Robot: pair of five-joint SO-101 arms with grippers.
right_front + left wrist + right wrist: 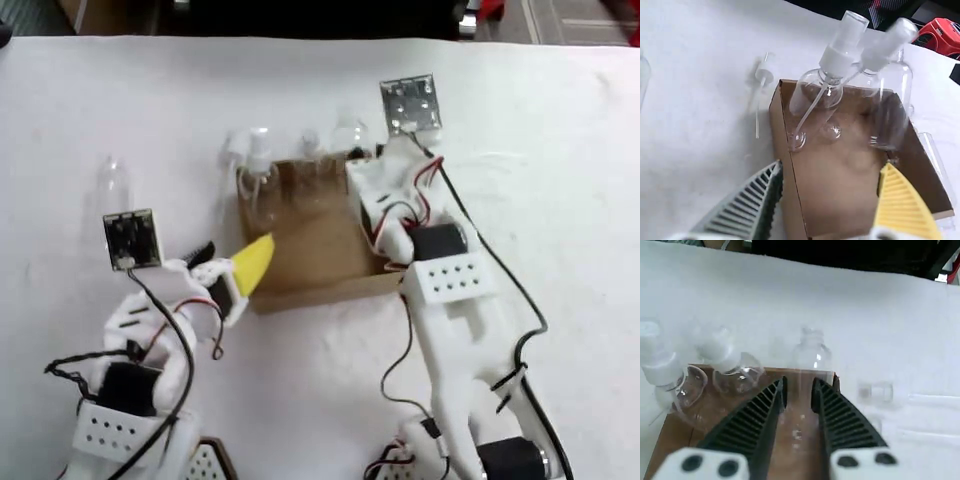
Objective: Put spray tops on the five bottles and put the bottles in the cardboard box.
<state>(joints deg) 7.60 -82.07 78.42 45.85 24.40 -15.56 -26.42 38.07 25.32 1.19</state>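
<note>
The cardboard box point(310, 262) lies mid-table. Two clear bottles with white spray tops point(816, 92) point(890, 95) lean in its far end. My left gripper point(831, 167) hangs open over the box's near left corner, its grey and yellow fingers holding nothing. My right gripper point(797, 382) is over the box's far right corner, its black fingers open over a clear uncapped bottle point(811, 347). Another uncapped bottle point(113, 182) lies on the table left of the box. A loose spray top point(762, 75) lies beside the box's far left corner.
Two loose spray tops with thin tubes point(935, 400) lie on the white table point(560, 140) to the right of the box. The right arm's body point(450, 300) stretches along the box's right side.
</note>
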